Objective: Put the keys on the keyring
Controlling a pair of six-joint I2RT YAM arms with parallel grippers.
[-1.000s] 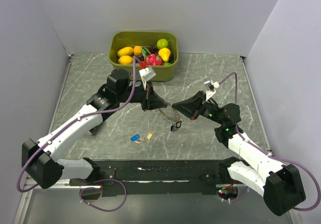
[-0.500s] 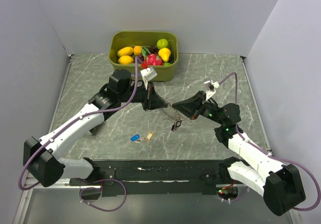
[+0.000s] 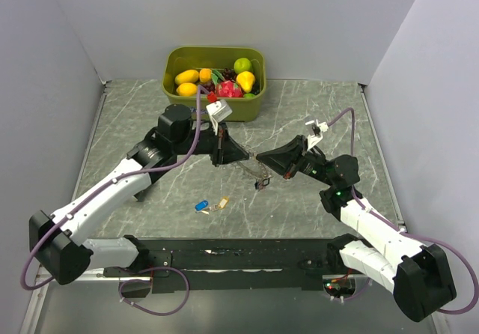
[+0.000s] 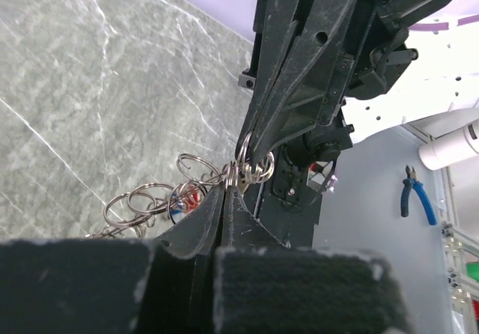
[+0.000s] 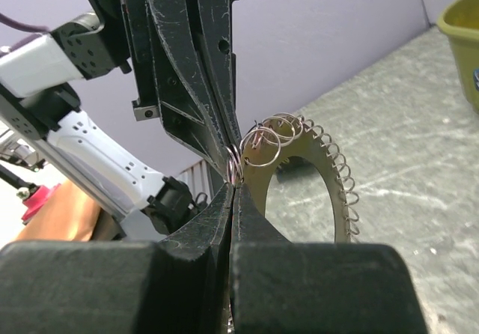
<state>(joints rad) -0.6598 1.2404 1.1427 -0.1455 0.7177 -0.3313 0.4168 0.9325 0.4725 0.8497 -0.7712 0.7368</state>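
The left gripper [image 3: 242, 159] and the right gripper [image 3: 259, 156] meet tip to tip above the table, each with its jaws pressed together on a link of the keyring [image 3: 253, 172]. The floppy loop sags below them, with its dark tag [image 3: 259, 183] lowest. I judge that they grip from two sides to steady one ring for threading. The blue key [image 3: 201, 206] and the yellow key [image 3: 222, 203] lie on the table below the left gripper, toward the bases and well apart from the ring.

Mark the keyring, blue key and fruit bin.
keyring [image 5: 338, 171]: right wrist view, outer curve of the coiled chain.
blue key [image 3: 200, 206]: top view, plastic head.
fruit bin [image 3: 251, 108]: top view, front wall.
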